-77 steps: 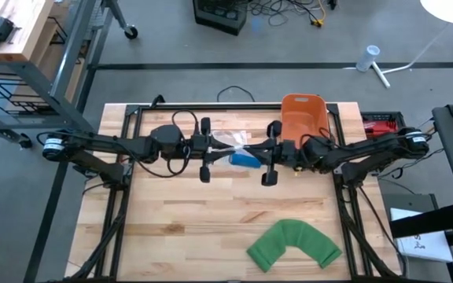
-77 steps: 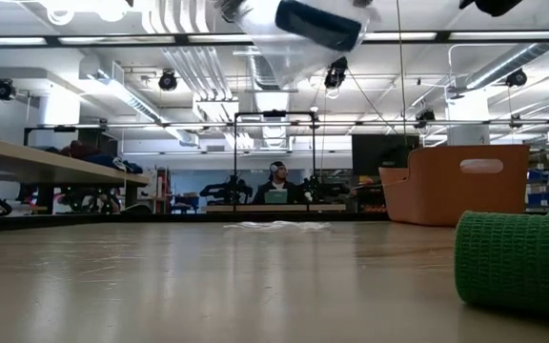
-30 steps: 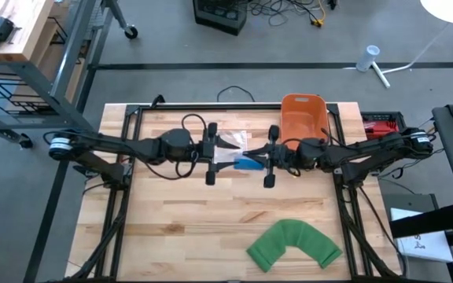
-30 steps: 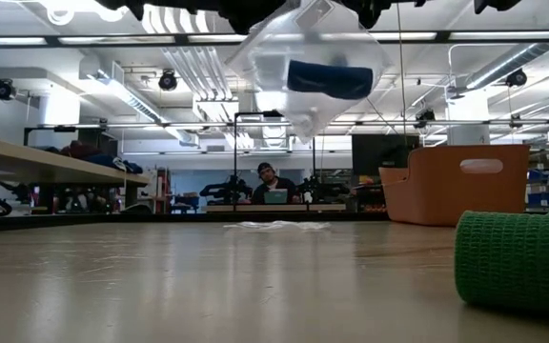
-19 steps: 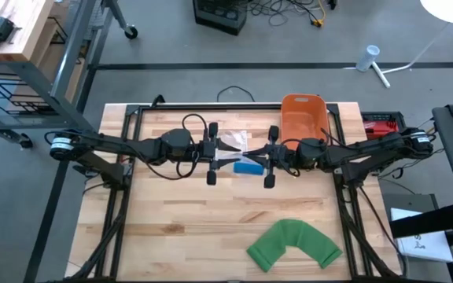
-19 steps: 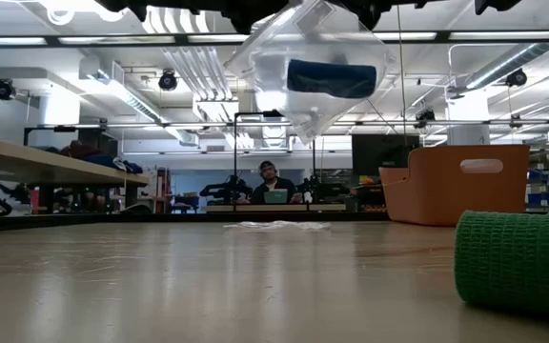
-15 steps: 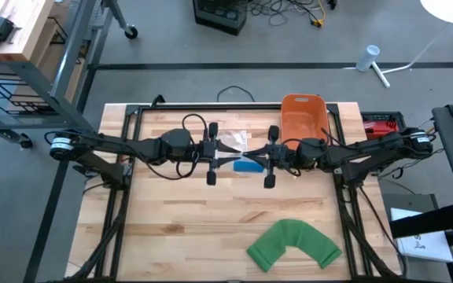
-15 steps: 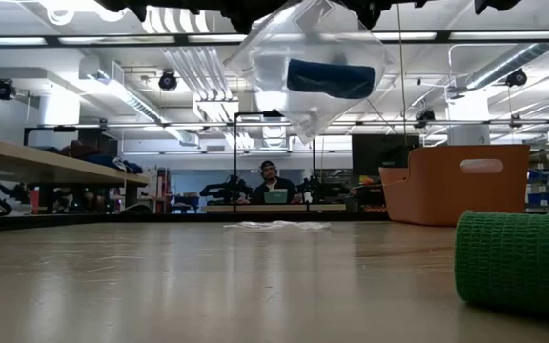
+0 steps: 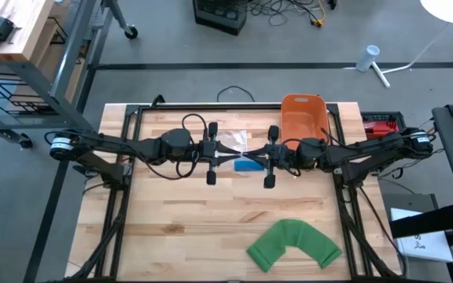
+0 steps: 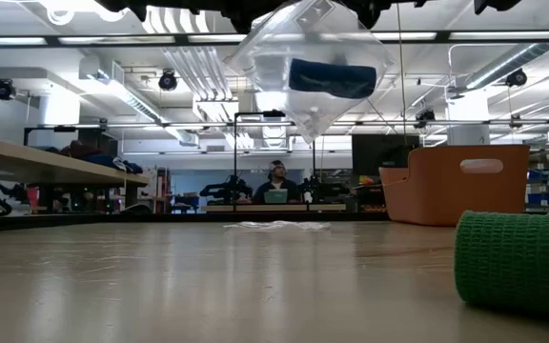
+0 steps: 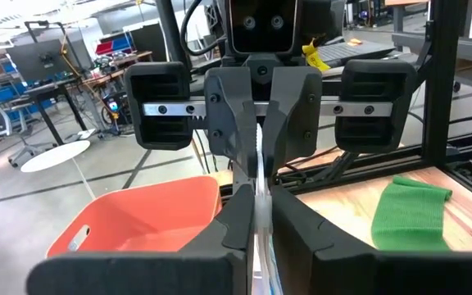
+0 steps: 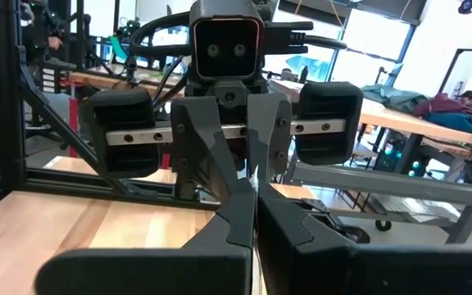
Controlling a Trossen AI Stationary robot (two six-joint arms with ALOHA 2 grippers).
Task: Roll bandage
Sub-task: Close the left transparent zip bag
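Both arms meet over the middle of the tabletop, holding a clear bag up in the air between them. The left pincer is clamped on one corner, the right pincer on the same corner. To pass it over cleanly, I'd say one should hold firm while the other lets go slowly, since the film looks thin, glossy and slippery. Inside sits a small dark blue roll. A green bandage, ribbed, soft and bent, lies well apart near the front edge.
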